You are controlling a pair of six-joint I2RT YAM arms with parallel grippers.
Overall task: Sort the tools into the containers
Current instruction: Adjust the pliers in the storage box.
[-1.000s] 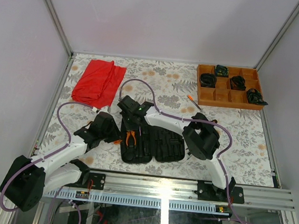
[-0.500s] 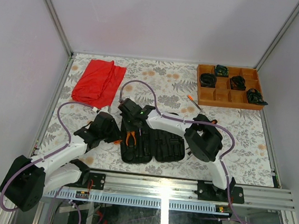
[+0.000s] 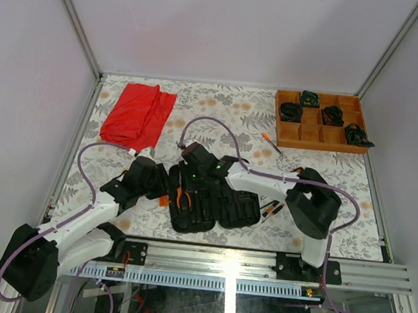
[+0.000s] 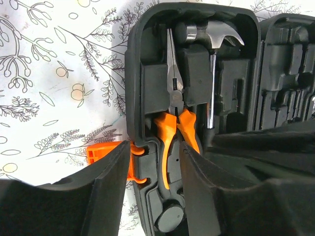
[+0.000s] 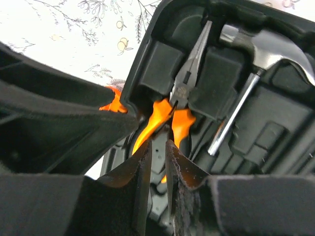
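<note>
Right arm's elbow has swung out to the right, so thin screwdrivers (image 3: 271,207) now show just right of the tool case (image 4: 135,73). The pliers (image 4: 174,98) and hammer (image 4: 214,34) lie in slots at its left end. The right gripper (image 5: 156,157) hangs over the pliers' handles, fingers a crack apart, holding nothing. The left gripper (image 4: 152,167) is partly open at the case's left edge. The pliers look put away; next, lift off and reach for a screwdriver.

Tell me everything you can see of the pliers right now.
The pliers are long-nose, with dark steel tips closed and orange handles. They lie flat in a moulded slot in the left half of the black tool case, tips pointing away from the arms, beside the hammer. The right gripper hovers at the handles, fingers narrowly parted; contact is unclear.
</note>
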